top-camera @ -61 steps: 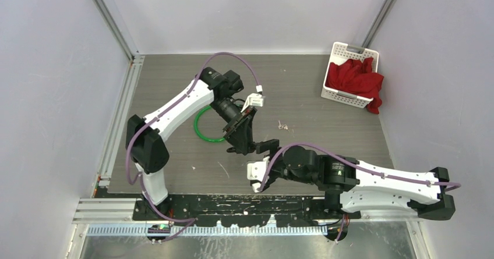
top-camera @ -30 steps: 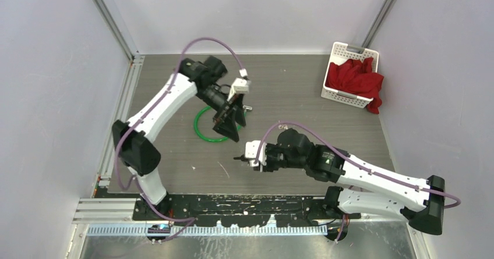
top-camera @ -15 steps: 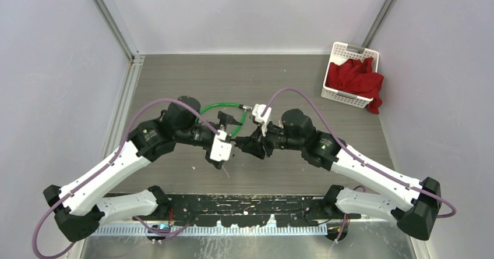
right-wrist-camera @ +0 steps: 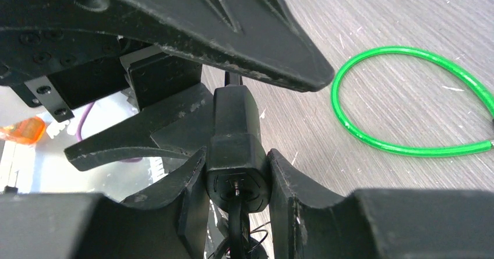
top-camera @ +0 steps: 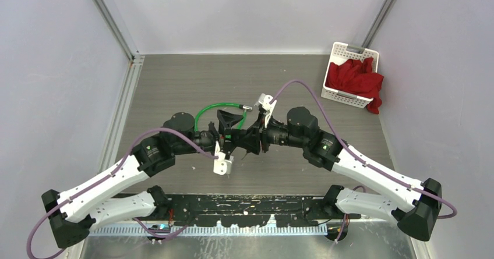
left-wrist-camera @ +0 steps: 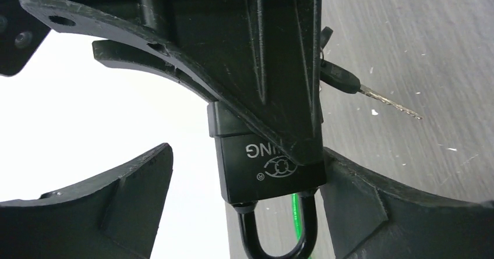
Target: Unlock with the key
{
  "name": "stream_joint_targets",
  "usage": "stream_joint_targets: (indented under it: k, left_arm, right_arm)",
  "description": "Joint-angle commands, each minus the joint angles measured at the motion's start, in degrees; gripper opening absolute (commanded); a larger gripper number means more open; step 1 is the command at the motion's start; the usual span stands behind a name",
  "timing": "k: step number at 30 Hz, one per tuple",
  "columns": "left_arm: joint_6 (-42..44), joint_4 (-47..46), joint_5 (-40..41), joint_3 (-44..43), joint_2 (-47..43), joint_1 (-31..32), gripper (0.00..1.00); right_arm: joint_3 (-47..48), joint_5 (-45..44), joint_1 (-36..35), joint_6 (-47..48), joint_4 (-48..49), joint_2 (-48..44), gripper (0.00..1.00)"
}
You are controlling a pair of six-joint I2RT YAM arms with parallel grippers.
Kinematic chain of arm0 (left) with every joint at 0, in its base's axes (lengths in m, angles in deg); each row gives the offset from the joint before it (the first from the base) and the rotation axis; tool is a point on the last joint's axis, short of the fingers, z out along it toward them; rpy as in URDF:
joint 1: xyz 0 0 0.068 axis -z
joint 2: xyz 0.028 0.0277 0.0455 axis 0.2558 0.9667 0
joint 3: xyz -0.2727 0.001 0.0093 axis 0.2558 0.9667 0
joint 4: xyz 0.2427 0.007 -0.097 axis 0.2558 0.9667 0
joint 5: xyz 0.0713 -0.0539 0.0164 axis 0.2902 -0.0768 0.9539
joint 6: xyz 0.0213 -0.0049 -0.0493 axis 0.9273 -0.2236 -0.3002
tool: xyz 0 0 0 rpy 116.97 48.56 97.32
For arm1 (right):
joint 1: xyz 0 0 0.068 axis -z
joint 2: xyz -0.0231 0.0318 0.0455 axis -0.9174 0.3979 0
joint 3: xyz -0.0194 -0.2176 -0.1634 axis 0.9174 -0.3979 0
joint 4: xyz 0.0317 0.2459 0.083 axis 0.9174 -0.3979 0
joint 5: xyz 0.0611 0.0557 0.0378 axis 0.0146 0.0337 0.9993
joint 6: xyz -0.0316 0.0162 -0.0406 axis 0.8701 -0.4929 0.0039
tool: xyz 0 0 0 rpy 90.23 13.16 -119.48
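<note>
So this looks like the "get the lock sorted" step, not the unlocking itself. The right gripper (right-wrist-camera: pixel 236 154) has its fingers (right-wrist-camera: pixel 297 195) pinching the black padlock (left-wrist-camera: pixel 262 166) by the body, held up off the table (top-camera: pixel 175 78) dead centre of the top view. The left gripper (left-wrist-camera: pixel 247 154) faces it, fingers (left-wrist-camera: pixel 116 195) spread wide on either side of the shackle end, not clamping anything.

The second key (left-wrist-camera: pixel 341 80) isn't in either gripper. In the left wrist view it pokes out just past the right finger, blade toward the right of the frame. Can't tell if it's lying flat on the table.

My guess for the next move: the left closes on the lock to steady it. The key already in the lock then has to be turned.

Room-wise the centre is cramped, with both wrists nose to nose. The green cable (right-wrist-camera: pixel 431 152) loops just beyond the fingers, so it could snag. There's open table along the top of the frame. The basket (top-camera: pixel 341 52) with the red cloth (top-camera: pixel 355 78) sits well clear, upper right.
</note>
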Motion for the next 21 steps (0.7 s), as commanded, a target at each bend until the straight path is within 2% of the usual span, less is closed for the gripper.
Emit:
stream_joint_targets:
  k: [1,10,16,18,20,21]
  left_arm:
    - [2.0,-10.8,2.4,1.0,-1.9,0.2,0.89]
    - [3.3,-12.1,0.2,3.3,-3.2,0.3,0.7]
    - [4.6,-13.5,-1.4,4.1,-2.6,0.3,0.6]
    - [5.2,-14.0,-1.9,4.7,-2.6,0.5,0.5]
    - [6.9,-14.3,-1.9,5.4,-2.7,0.6,0.35]
    - [7.5,-14.8,-1.9,5.9,-2.9,0.5,0.27]
  right_arm:
    - [4.2,-2.0,0.3,-2.5,9.0,-1.9,0.01]
    - [3.3,-6.6,0.4,-3.9,12.6,-0.9,0.01]
    - [3.6,-6.0,0.4,-5.3,14.7,0.8,0.01]
    - [3.7,-5.6,0.4,-5.5,15.1,1.2,0.01]
    - [4.0,-5.5,0.4,-5.7,15.3,1.3,0.03]
    - [4.1,-5.4,0.4,-5.7,15.2,1.3,0.1]
